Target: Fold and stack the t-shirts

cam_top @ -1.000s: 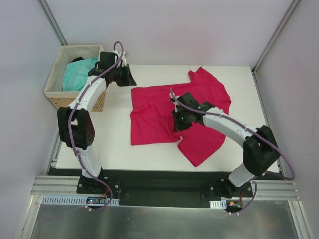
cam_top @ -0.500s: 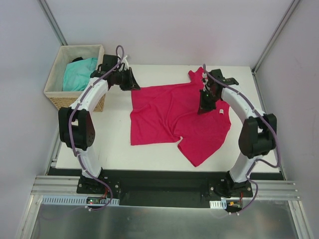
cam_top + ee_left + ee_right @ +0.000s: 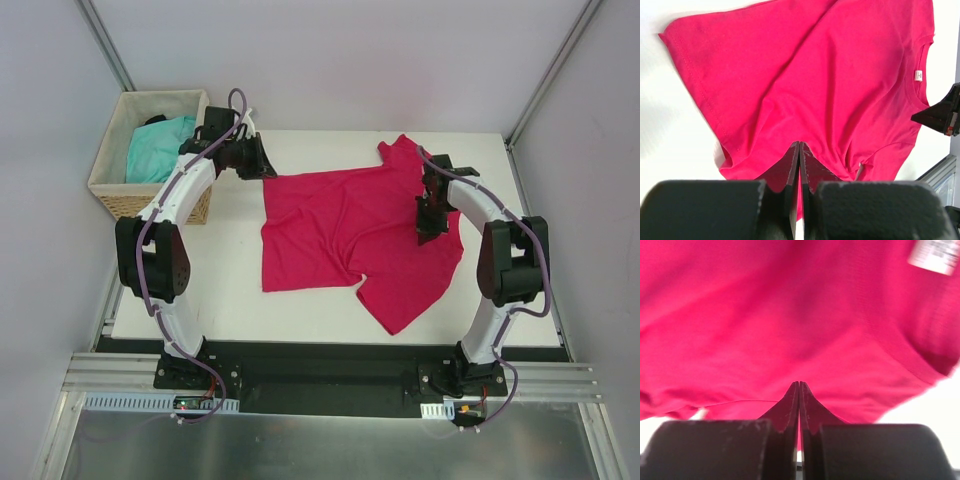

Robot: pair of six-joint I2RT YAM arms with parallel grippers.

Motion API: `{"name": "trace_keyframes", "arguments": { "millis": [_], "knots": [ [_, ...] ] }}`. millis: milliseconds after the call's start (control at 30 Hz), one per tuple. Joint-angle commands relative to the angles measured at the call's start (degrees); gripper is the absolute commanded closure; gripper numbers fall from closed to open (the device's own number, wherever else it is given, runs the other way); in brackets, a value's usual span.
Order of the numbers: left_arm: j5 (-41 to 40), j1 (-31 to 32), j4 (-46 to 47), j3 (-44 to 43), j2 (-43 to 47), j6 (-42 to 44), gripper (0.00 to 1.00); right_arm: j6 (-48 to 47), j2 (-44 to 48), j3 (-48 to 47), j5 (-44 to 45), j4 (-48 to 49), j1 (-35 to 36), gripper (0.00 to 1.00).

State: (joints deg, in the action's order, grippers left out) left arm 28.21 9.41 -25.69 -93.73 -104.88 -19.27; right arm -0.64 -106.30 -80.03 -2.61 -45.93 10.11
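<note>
Crimson-pink t-shirt (image 3: pixel 340 225) lies spread but rumpled across the middle of the white bench (image 3: pixel 225 290), one sleeve reaching toward the far edge and its small white neck label (image 3: pixel 918 75) showing inside the collar. The turquoise t-shirt (image 3: pixel 155 150) sits bunched in the wicker basket (image 3: pixel 110 190) beside the bench's far left corner. The left gripper (image 3: pixel 264 168) is at the red shirt's far left corner, its jaws pressed together, tips meeting over the fabric in the wrist view; whether any cloth is nipped cannot be told. The right gripper (image 3: pixel 427 230) is low over the shirt's right side near the collar, jaws likewise closed, red cloth filling its wrist view.
</note>
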Motion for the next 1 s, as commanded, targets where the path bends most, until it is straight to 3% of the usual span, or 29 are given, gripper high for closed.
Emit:
{"name": "trace_keyframes", "arguments": {
  "millis": [0, 433, 967],
  "knots": [
    [-0.61, 0.26, -0.06, -2.94, 1.61, 0.81, 1.00, 0.47, -0.66, -1.62, 9.81, -5.57, -1.05, 0.99],
    [-1.05, 0.08, -1.90, -6.11, 0.38, 2.30, 1.00, -3.22, -1.19, 0.66, 4.91, 0.75, -7.47, 0.99],
    [-2.10, -0.01, -4.45, -7.52, 0.11, 2.66, 1.00, -3.57, -4.79, 2.68, 4.90, -2.67, -8.17, 0.99]
  ]
}}
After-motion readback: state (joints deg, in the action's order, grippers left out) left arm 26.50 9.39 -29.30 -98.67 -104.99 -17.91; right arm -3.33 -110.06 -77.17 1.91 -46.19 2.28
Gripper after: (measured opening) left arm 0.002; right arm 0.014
